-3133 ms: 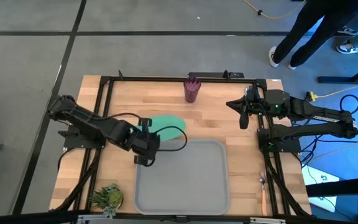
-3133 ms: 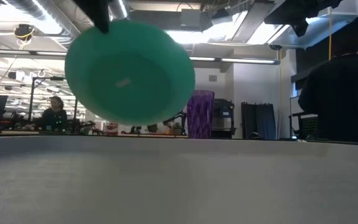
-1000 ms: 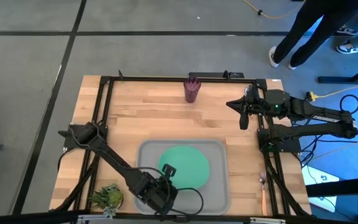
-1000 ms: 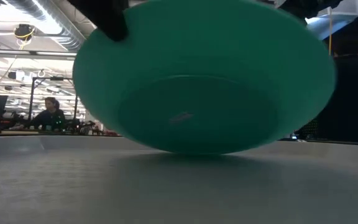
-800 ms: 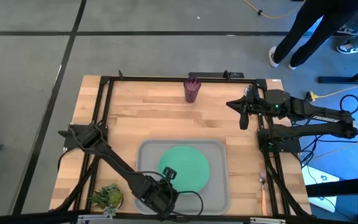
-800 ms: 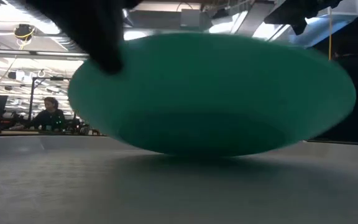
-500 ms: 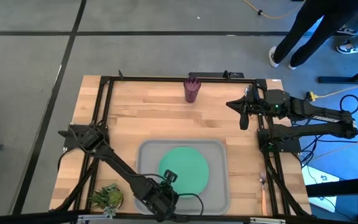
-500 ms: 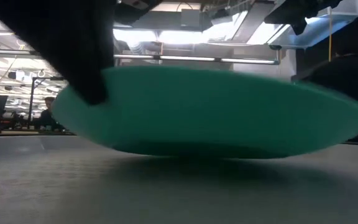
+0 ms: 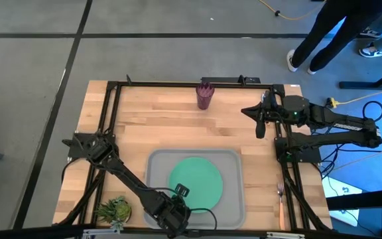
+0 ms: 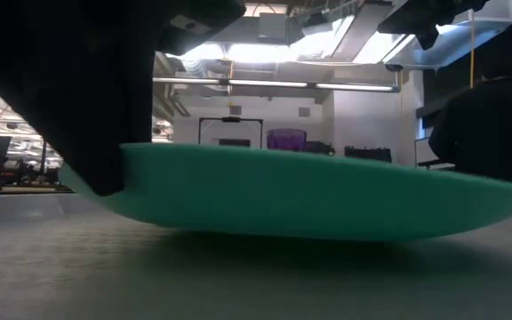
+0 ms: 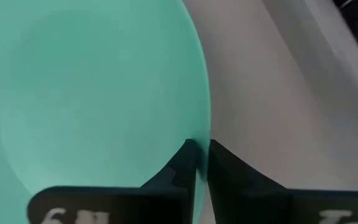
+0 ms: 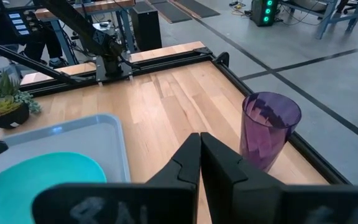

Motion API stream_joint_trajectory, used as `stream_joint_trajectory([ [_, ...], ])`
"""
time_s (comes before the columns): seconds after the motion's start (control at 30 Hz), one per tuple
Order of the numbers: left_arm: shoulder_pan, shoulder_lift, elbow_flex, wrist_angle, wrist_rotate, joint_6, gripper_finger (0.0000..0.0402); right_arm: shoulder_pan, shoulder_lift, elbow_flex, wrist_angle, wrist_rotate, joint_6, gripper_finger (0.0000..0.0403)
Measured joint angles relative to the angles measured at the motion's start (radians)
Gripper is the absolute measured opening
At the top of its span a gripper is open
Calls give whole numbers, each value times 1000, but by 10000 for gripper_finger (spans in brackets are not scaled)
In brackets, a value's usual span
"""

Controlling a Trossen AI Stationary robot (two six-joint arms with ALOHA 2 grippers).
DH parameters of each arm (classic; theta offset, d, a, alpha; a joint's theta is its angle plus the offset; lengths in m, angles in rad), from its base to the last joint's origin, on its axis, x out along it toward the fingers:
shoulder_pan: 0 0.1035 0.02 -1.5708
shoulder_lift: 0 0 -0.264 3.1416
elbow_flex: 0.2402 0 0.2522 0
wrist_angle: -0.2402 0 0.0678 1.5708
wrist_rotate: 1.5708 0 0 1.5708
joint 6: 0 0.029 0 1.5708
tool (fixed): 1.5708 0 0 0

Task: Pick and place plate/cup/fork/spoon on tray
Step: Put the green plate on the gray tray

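The green plate (image 9: 197,180) lies nearly level over the grey tray (image 9: 234,199) and fills the low view (image 10: 327,200). My left gripper (image 9: 180,192) is at the plate's near-left rim and is shut on it. My right gripper (image 9: 260,126) is shut and empty, above the table's far right. The purple cup (image 9: 205,96) stands upright at the far edge and also shows in the right wrist view (image 12: 269,127). The fork (image 9: 280,190) lies right of the tray, near the right arm's base. The spoon is not in view. My left gripper pinches the plate's rim (image 11: 199,127) between its two fingers (image 11: 182,163), one over the plate's top face and one under its edge. The fingers come slanting down from the table's near left. The plate sits almost level at the tray's floor, the held side slightly raised; whether it touches, I cannot tell.
A small potted plant (image 9: 115,211) stands at the near left, close to my left arm. Black frame rails run along both sides and the far edge. A person's legs (image 9: 337,33) show on the floor beyond the far right corner.
My left gripper has gone down and well toward the near edge, still shut on the plate. The plate has tipped from steeply tilted to almost level and has sunk to the tray's floor.
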Motion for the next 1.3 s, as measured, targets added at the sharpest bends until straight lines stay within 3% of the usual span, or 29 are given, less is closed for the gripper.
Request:
stream_joint_trajectory([
  [0.33, 3, 0, 0, 33, 80, -27, 51, 0, 0, 0, 0, -3, 5, 17],
  [0.97, 3, 0, 0, 77, 68, -53, 52, 0, 0, 0, -1, -3, 26, 17],
  [1.3, 3, 0, 0, 77, 63, -47, 30, 0, 0, 0, 0, -3, 26, 17],
])
